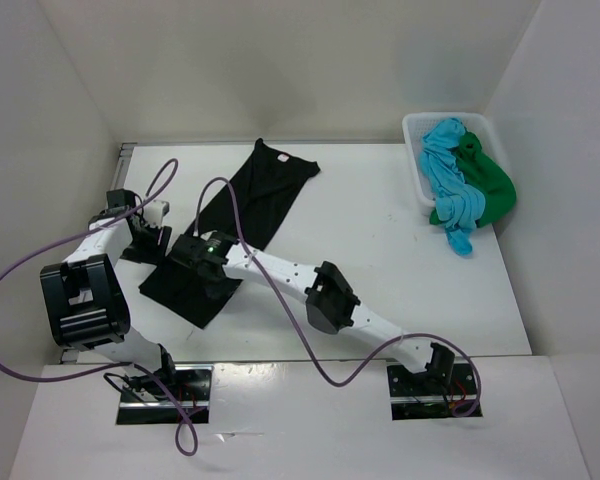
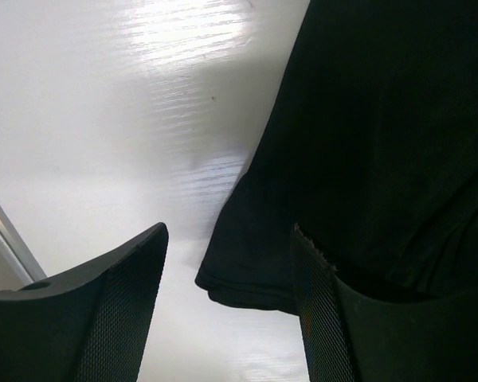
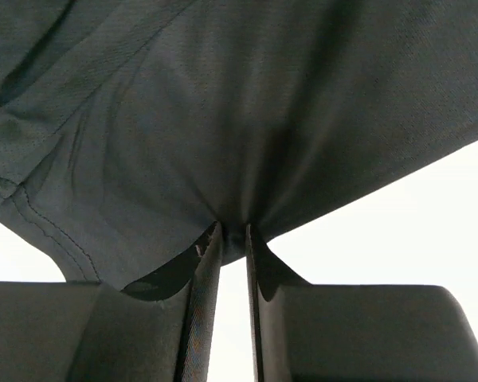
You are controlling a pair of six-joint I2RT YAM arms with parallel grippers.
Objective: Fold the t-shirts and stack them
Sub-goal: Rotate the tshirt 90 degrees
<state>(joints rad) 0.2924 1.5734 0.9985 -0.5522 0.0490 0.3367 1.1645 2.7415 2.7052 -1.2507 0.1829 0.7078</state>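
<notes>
The black t-shirt [image 1: 260, 195], spread at the table's [image 1: 380, 250] ten o'clock, is pinched by the right end effector [image 3: 231, 239]; the left end effector [image 2: 228, 239] is held open. Possibly only one layer is caught: slippage is risked.

left jaws: apart | black t-shirt [image 2: 382, 143]: hem corner between them | table [image 2: 103, 119]: white

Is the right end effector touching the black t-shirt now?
Touching. The right wrist view shows the right end effector closed on a pinched fold of the black t-shirt.
</notes>
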